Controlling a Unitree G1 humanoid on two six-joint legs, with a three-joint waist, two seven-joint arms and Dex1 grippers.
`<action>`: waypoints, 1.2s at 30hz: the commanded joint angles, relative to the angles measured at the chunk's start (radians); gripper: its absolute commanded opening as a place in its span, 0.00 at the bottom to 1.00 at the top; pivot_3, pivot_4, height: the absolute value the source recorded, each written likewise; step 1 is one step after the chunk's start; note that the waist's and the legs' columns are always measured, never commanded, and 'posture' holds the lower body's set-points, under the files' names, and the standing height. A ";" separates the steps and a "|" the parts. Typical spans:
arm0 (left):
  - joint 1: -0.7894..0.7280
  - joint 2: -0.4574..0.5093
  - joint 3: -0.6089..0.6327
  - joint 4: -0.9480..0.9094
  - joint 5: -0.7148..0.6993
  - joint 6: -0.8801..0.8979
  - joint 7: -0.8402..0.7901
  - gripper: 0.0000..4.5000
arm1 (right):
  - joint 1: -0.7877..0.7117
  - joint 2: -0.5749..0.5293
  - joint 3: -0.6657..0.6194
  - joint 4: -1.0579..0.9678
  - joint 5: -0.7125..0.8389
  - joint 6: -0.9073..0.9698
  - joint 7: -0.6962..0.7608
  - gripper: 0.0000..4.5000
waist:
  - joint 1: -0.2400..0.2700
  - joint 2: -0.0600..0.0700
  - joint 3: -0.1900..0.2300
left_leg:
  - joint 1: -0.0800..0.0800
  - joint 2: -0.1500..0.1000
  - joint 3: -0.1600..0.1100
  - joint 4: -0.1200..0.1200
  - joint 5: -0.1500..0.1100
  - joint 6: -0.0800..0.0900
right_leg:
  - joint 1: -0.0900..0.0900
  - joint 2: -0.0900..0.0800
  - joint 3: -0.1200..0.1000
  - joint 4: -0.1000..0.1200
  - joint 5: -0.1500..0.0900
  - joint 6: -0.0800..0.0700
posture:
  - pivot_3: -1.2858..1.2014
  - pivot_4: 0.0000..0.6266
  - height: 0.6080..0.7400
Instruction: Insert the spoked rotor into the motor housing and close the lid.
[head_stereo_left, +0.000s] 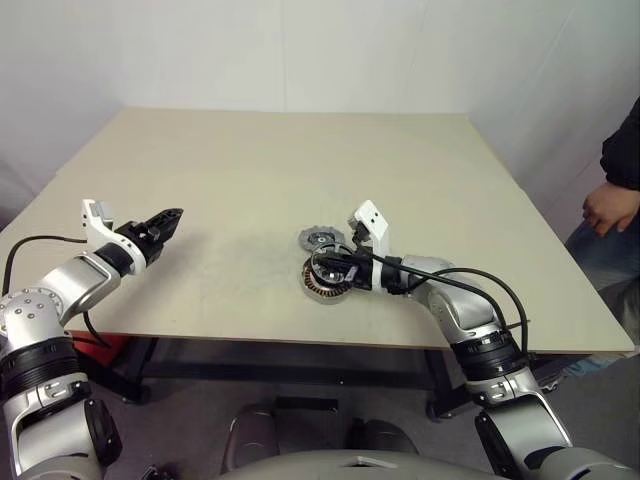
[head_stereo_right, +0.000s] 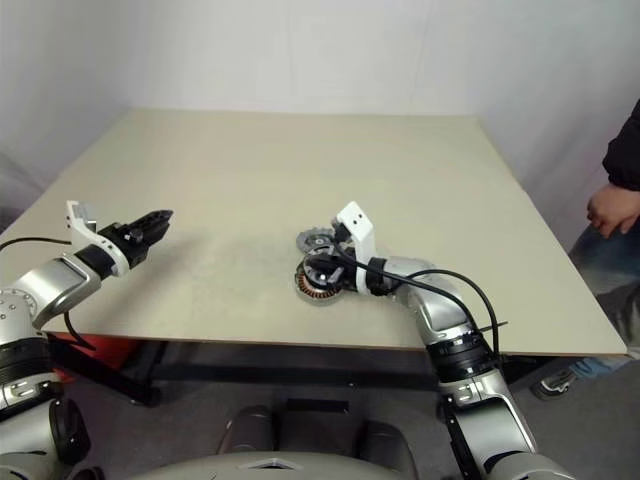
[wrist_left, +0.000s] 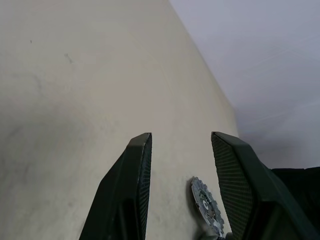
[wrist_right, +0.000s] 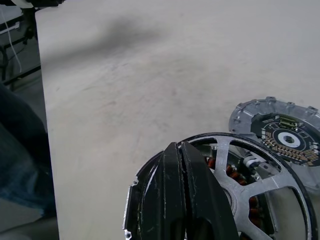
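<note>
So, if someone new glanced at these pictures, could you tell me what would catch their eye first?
Probably the right gripper near the table's front edge, fingers shut, over the motor housing, where the spoked rotor lies across the copper windings. Just behind it the notched lid lies flat on the table. Far off to the left, the left gripper hovers open with nothing between its fingers.

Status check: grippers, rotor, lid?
Left gripper open, empty. Right gripper shut, at spoked rotor over motor housing. Lid flat on table, beside housing.
</note>
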 joint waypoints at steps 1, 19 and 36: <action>-0.051 0.026 0.015 0.012 0.022 -0.009 -0.024 0.44 | -0.001 -0.009 -0.027 -0.031 0.009 0.012 -0.029 0.00 | 0.000 0.000 0.000 | 0.000 0.000 0.000 0.000 0.000 0.000 | 0.000 0.000 0.000 0.000 0.000 0.000 | 0.52 0.00 1.00; -0.183 0.073 0.012 0.159 0.181 -0.002 -0.128 0.44 | 0.101 -0.048 -0.064 -0.146 0.069 0.112 -0.104 0.00 | 0.000 -0.001 -0.001 | 0.000 0.000 0.000 -0.003 0.000 0.000 | 0.000 0.000 0.001 -0.005 0.000 0.000 | 0.52 0.00 1.00; -0.198 0.061 0.021 0.188 0.238 0.002 -0.159 0.44 | 0.162 -0.102 -0.064 -0.219 0.104 0.175 -0.107 0.00 | 0.001 -0.001 -0.001 | 0.000 0.000 0.000 -0.005 0.000 0.000 | 0.001 0.000 0.000 -0.008 0.000 0.000 | 0.52 0.00 1.00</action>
